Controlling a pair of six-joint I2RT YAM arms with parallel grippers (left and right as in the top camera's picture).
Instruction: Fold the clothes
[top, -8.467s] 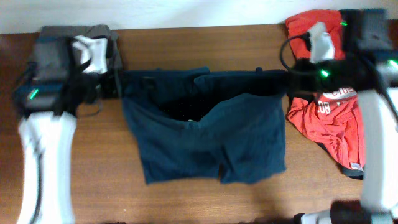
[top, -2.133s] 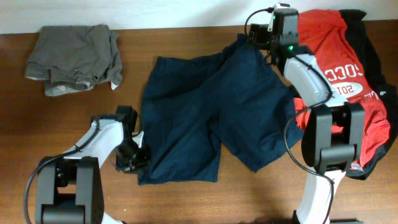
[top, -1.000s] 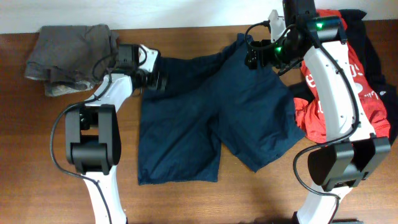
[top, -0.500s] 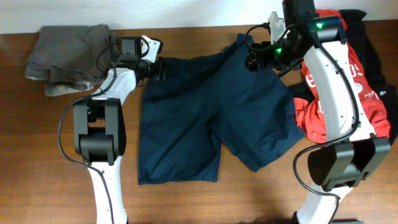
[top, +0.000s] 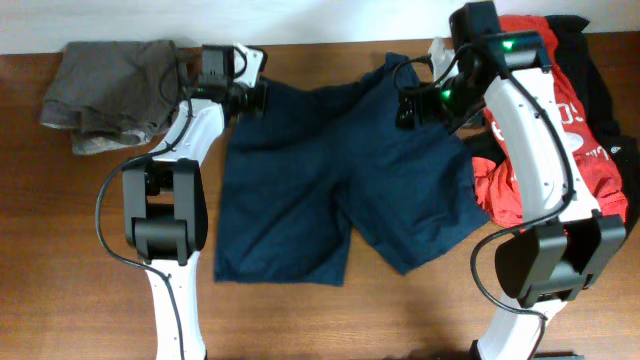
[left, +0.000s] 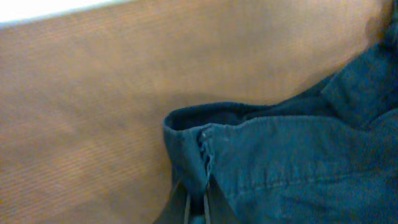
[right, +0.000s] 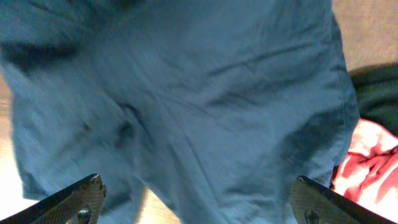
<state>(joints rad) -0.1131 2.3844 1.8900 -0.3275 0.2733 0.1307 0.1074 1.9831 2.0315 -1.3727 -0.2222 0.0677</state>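
A brown wood-grain desk (top: 90, 250) lies under the left hand (left: 198, 206); a white wall (top: 300, 18) runs just beyond it.

Left claw (left: 198, 202) pinched tight on shorts (top: 330, 170), arm stretched forward; right claw (right: 198, 186) wide open, arm bent inward.

Overhead looks straight down; both wrist cameras (close) share the shorts (top: 330, 180).

I can read no word, number or brand anywhere here. The only lettering is on the red jersey (top: 592, 185), just beyond my right arm (top: 535, 130). It is white print mostly hidden under the arm, too covered for me to make out more than a single letter.
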